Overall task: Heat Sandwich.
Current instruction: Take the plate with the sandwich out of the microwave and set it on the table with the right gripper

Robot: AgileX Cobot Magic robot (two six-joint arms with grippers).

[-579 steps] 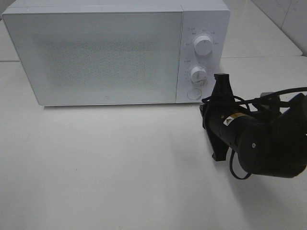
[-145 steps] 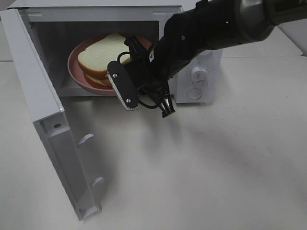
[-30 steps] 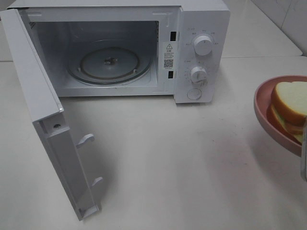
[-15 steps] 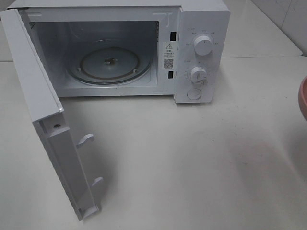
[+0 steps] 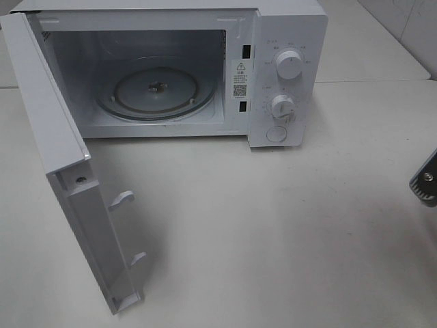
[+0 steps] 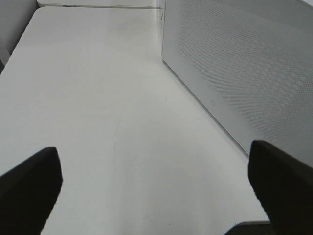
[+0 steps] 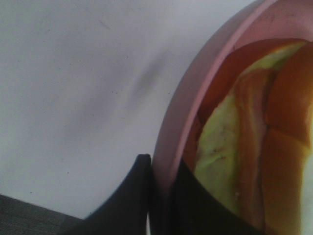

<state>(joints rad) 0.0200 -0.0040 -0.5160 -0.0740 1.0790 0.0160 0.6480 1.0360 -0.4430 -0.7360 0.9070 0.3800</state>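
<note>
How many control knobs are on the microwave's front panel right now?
2. The upper knob sits near the panel's top; the lower knob is directly below it. Beneath both is a round button, not a knob. None look hidden.

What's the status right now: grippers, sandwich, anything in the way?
Left gripper open, idle by microwave door. Right gripper shut on pink plate rim, sandwich aboard. Microwave open, turntable bare. Nothing in the way.

White microwave (image 5: pixel 287 41) (dotted door (image 6: pixel 244 73)), pink plate (image 7: pixel 181 122)
</note>
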